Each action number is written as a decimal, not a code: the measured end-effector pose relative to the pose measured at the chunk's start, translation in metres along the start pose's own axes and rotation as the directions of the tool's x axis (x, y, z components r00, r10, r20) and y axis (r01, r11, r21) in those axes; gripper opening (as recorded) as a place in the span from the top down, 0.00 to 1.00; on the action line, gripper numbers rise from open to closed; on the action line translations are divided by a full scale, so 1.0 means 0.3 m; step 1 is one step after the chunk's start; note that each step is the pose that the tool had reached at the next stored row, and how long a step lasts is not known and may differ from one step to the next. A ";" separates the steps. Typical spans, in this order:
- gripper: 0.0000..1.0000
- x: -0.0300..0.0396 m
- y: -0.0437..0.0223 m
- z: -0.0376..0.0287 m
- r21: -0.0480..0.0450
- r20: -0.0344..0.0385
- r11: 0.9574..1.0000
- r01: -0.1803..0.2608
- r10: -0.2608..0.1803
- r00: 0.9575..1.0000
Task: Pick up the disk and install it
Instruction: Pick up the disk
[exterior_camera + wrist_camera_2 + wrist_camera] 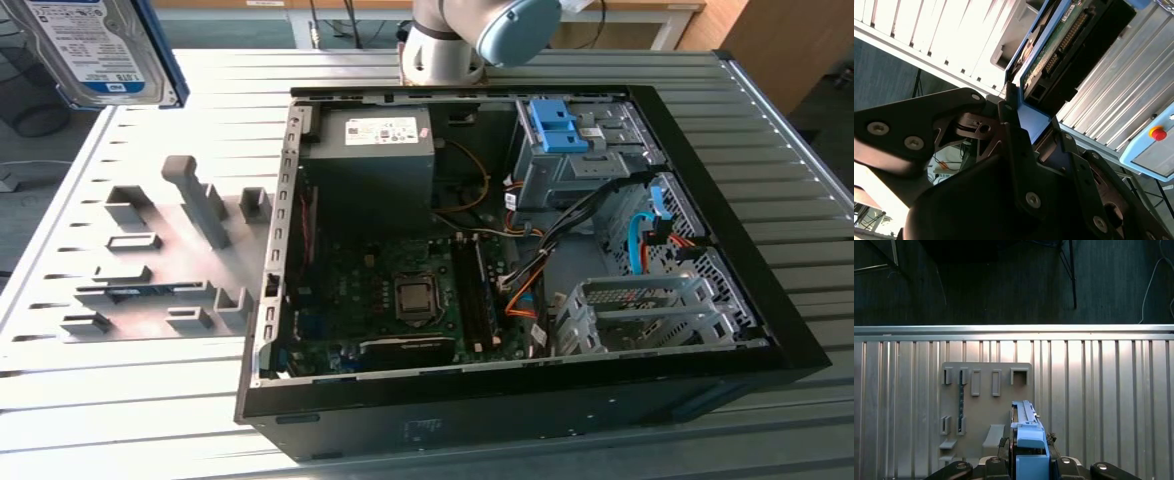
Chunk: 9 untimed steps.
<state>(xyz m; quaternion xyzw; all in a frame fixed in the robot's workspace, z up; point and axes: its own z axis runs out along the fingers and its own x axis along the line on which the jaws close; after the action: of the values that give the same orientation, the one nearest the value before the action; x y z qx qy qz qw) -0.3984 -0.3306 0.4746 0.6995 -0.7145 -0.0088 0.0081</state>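
**Disk's up in the air, claw clamped on its blue rail**

You've got the disk (96, 48) off the worktop (147, 400). In the exterior view it hangs at about 10 o'clock from the open computer case (534, 420), label side toward the camera and well apart from the case. Its blue rail runs along the edge nearest the case.

In the second wrist view your claw (1029, 127) is pinched tight on that rail. The fingers (1013, 140) press against the plastic from either side, and the disk's circuit board and connector pins show just beyond them. In the first wrist view the disk is edge-on, sticking straight out from the claw over the ribbed worktop.

At 9 o'clock from the case, the grey fixture plate (160, 270) lies flat on the worktop, all slots and upright pegs.

Inside the case:
- the grey power supply (380, 150) sits at 11 o'clock
- the motherboard (400, 290) at 7 o'clock
- the blue bracket (561, 125) at 1 o'clock
- the silver drive cage (641, 310) at 4 o'clock

Part of the arm (467, 35) shows at 12 o'clock, just past the case's far wall.
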 end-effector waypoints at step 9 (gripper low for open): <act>0.64 0.009 -0.004 0.000 0.000 0.000 1.000 0.000 0.000 1.000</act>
<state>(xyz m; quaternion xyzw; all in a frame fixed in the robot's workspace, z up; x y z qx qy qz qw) -0.3972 -0.3334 0.4746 0.6995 -0.7145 -0.0088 0.0081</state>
